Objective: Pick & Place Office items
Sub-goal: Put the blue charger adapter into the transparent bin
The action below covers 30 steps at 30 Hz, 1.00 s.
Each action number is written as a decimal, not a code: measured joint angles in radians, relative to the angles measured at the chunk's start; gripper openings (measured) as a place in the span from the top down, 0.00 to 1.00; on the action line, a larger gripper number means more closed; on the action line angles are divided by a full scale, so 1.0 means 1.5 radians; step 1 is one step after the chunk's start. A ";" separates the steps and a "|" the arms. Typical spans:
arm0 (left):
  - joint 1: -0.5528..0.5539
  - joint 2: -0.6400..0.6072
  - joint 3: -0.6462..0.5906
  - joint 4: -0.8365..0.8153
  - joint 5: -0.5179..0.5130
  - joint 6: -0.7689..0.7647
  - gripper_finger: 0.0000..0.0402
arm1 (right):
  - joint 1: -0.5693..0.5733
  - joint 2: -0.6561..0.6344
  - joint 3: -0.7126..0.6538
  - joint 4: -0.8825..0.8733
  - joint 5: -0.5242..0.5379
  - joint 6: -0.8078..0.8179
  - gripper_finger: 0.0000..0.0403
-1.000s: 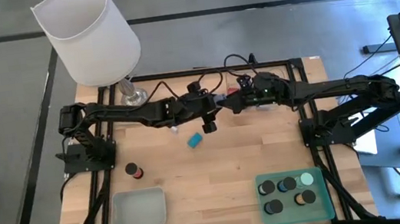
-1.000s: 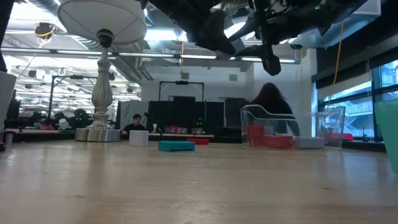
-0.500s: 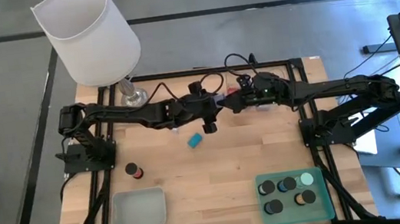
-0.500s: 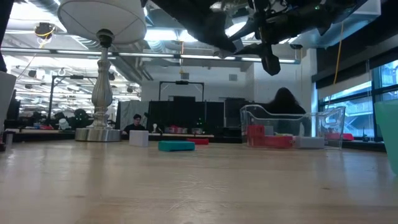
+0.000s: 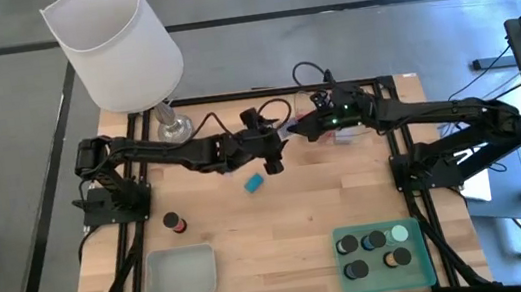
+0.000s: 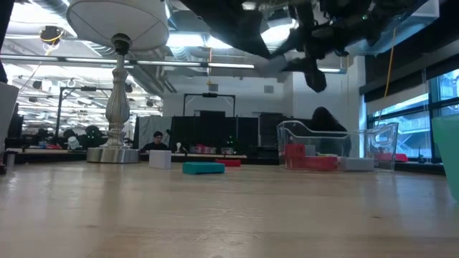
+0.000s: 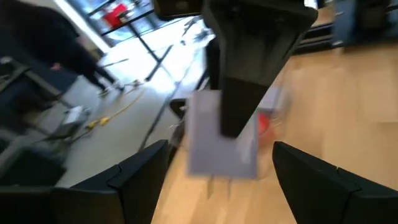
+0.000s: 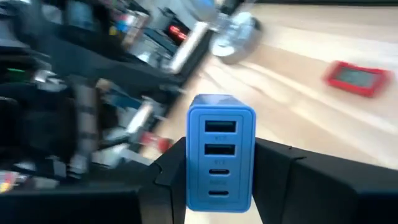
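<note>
A lilac-blue charger block (image 8: 221, 152), its port face toward the right wrist camera, is up in the air over the table's far middle, with my right gripper (image 8: 221, 186) shut on it. In the left wrist view the block (image 7: 214, 155) shows its two prongs, and my left gripper (image 7: 217, 168) stands open with one finger on each side of the block, a gap at both sides. In the high view the left gripper (image 5: 276, 144) and the right gripper (image 5: 301, 131) almost meet. A teal block (image 5: 254, 182) lies flat on the wood below them. My right gripper pinches the charger block by its two broad sides (image 8: 191, 180) between its two fingers. One finger (image 7: 239, 87) covers the block's upper part as seen from the left wrist. The block is lifted clear of the table, with its prongs toward my left gripper.
A lamp (image 5: 116, 44) stands at the far left corner. A dark cylinder with a red top (image 5: 176, 222) stands near the left side. A grey tray (image 5: 181, 273) sits front left; a green tray (image 5: 383, 269) with several dark cylinders front right. A clear tray (image 6: 326, 147) stands far right.
My left gripper has opened and let go of the charger block. My right gripper, shut on the block, has swung a little toward the table's far edge and drawn away from the left gripper.
</note>
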 joint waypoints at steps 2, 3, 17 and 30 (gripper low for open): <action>-0.004 0.000 0.000 -0.003 -0.033 -0.001 0.29 | -0.028 -0.006 0.000 -0.050 -0.005 -0.031 0.69; -0.005 0.000 0.000 -0.003 -0.047 -0.008 0.29 | -0.042 -0.010 0.000 -0.083 -0.005 -0.047 0.69; -0.008 0.001 0.000 -0.003 -0.066 -0.261 0.30 | -0.154 -0.014 0.000 -0.283 0.075 -0.169 0.68; -0.008 0.001 -0.001 -0.003 -0.066 -0.262 0.30 | -0.174 -0.014 0.000 -0.403 0.202 -0.201 0.68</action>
